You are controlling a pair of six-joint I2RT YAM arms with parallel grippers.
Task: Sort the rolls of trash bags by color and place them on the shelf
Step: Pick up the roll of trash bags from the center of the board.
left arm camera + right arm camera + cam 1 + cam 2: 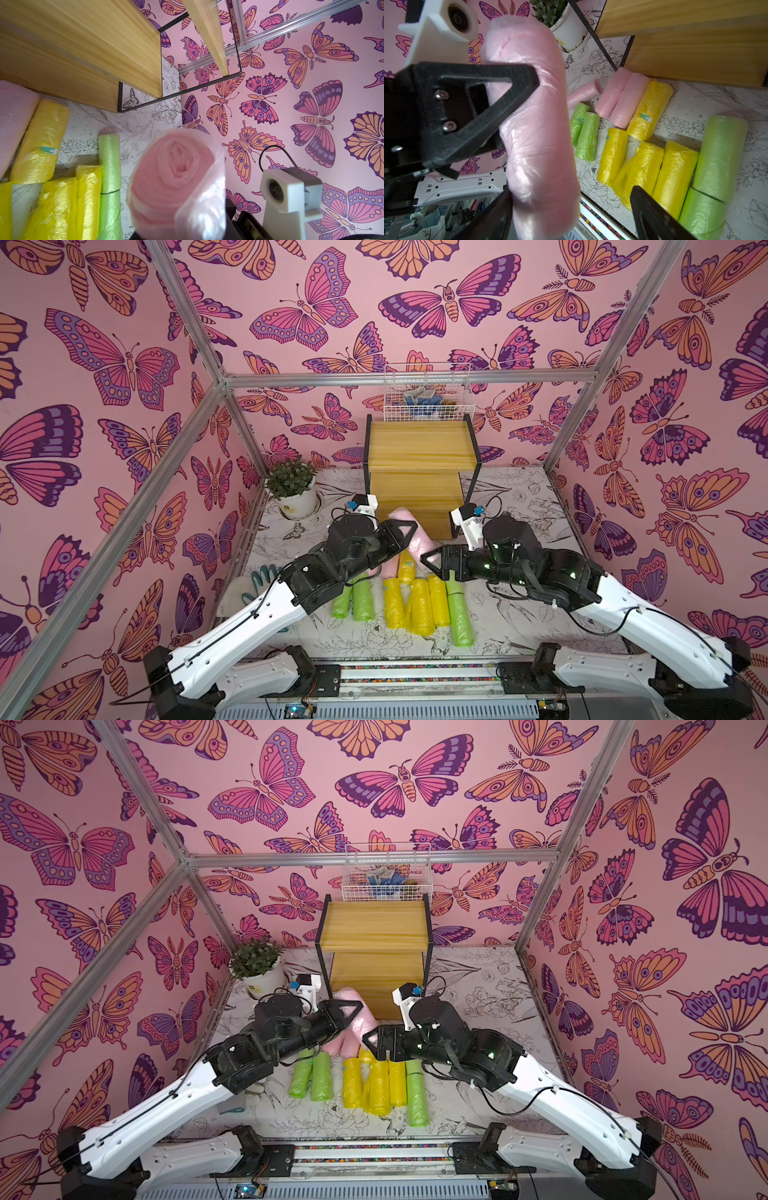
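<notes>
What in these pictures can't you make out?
1. Inside the white wire basket: contents too small and tangled behind the mesh, in both top views.
2. The pink rolls on the table: in both top views the left gripper and its held pink roll cover most of them.
3. The teal coil: largely under the left arm in a top view; unidentifiable.
4. The held pink roll's end: blurred in the left wrist view.

You can't see the far ends of two green rolls: the left arm covers them in both top views. The lifted pink roll is blurred and edge-cropped in both wrist views. The contents of the basket at 12 o'clock are too small to tell.
</notes>
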